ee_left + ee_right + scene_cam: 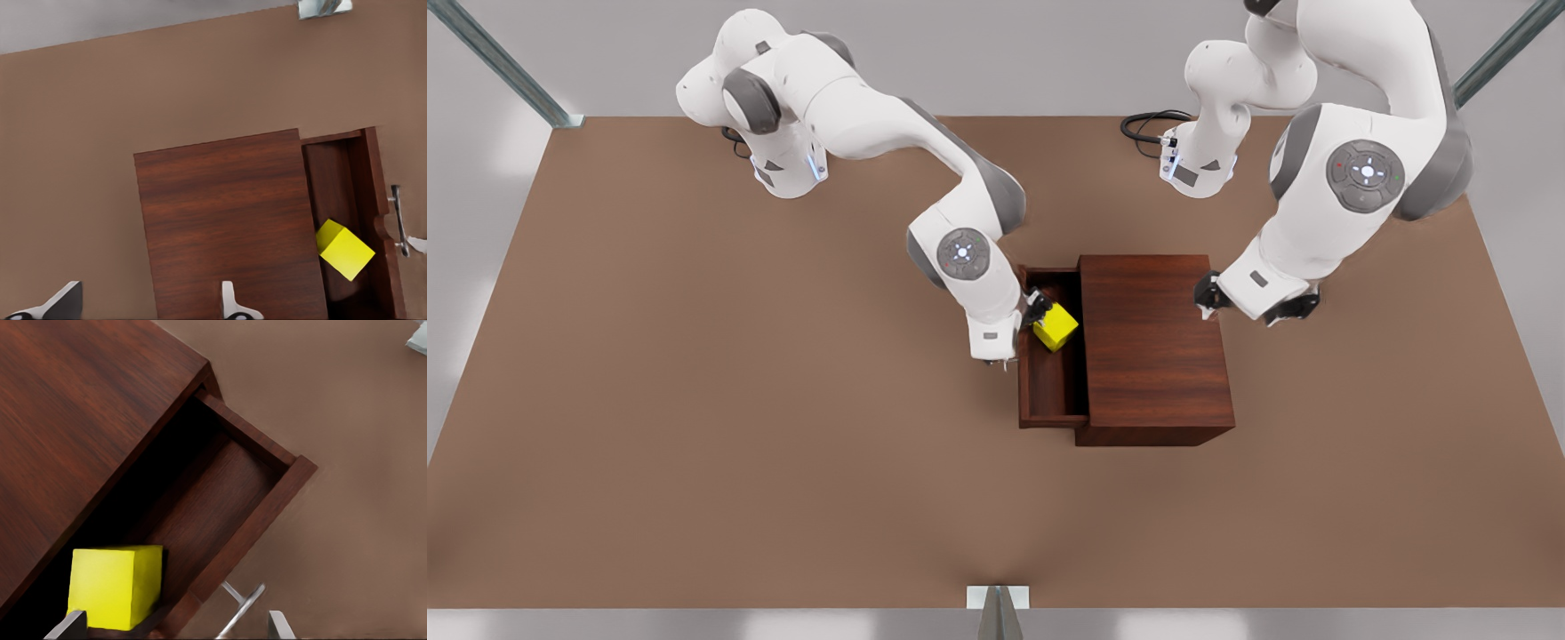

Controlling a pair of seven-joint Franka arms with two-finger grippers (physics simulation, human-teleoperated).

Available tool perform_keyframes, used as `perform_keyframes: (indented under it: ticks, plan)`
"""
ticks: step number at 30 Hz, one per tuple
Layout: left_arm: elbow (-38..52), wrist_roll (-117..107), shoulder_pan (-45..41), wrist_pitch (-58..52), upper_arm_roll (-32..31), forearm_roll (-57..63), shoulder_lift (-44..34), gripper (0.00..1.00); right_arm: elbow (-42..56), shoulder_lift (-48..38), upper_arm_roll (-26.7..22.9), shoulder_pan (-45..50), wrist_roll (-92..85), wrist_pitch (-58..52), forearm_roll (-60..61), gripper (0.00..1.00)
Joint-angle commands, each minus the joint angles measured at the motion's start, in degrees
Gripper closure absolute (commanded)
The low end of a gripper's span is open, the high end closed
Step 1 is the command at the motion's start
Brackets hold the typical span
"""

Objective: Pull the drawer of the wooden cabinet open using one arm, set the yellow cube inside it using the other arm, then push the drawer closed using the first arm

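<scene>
— Drawer (1049, 391) stands pulled out of the cabinet (1152, 347); the yellow cube (1056, 326) is inside it, tilted, near the end farther from the camera.

— Held or let go?

— Looks let go; the right gripper (1017, 335) sits at the drawer's front panel with its jaws spread wide, the cube just beside one finger (70, 623) and the silver handle (398, 220) between them; nothing clamped.

— And the other arm?

— The left gripper (147, 308) waits over the cabinet's edge opposite the drawer; jaws wide apart, empty.

— So what's left?

— Opening done, placing as good as done; I'd say only the push shut remains, once the right gripper clears the drawer.
</scene>
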Motion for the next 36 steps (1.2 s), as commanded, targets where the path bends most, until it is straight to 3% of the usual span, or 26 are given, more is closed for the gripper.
perform_keyframes:
  ticks: [1,4,6,8,9,10,11,12,15,36]
  plan:
    - [4.75,-17.7,-8.59,0.0,-0.16,-0.04,2.66,0.0,0.04,-3.53,-6.3,-3.13,4.64,-14.54,-0.15,0.0]
    - [23.48,-52.17,-24.6,1.06,0.55,4.88,21.3,0.0,-0.83,-5.56,-13.69,-15.53,-20.25,-18.15,-1.64,0.0]
    - [25.42,-66.94,-30.05,11.68,0.64,7.26,26.14,0.0,-2.15,-5.29,-15.19,-22.03,-22.54,-21.05,-3.57,0.0]
    - [25.25,-69.85,-31.73,13.45,0.46,8.57,26.85,0.0,-17.69,-12.48,-14.75,-25.03,-22.19,-11.93,-8.39,0.0]
    - [23.41,-70.38,-31.82,12.49,0.46,9.01,27.55,0.0,-28.33,-20.14,-11.15,-27.04,-17.36,-6.12,-14.73,0.0]
    - [23.49,-71.08,-31.82,13.36,0.46,8.93,29.66,0.0,-29.49,-21.11,-1.77,-35.9,-14.37,-5.5,-19.91,0.0]
    - [23.49,-71.08,-31.73,15.29,0.55,9.01,31.94,0.0,-29.57,-21.11,17.12,-53.56,-12.09,-5.59,-25.1,0.0]
    - [23.49,-72.13,-31.82,17.32,0.46,9.01,33.44,0.0,-31.06,-21.72,27.7,-62.2,-8.22,-5.76,-27.57,0.0]
    - [23.58,-75.48,-31.99,26.63,0.99,9.1,37.04,0.0,-30.89,-22.26,28.14,-61.32,-4.26,-9.36,-28.98,0.0]
    - [12.77,-57.99,-32.25,23.03,1.25,13.14,38.01,0.0,-30.81,-19.97,28.76,-61.24,-3.91,-9.19,-28.36,0.0]
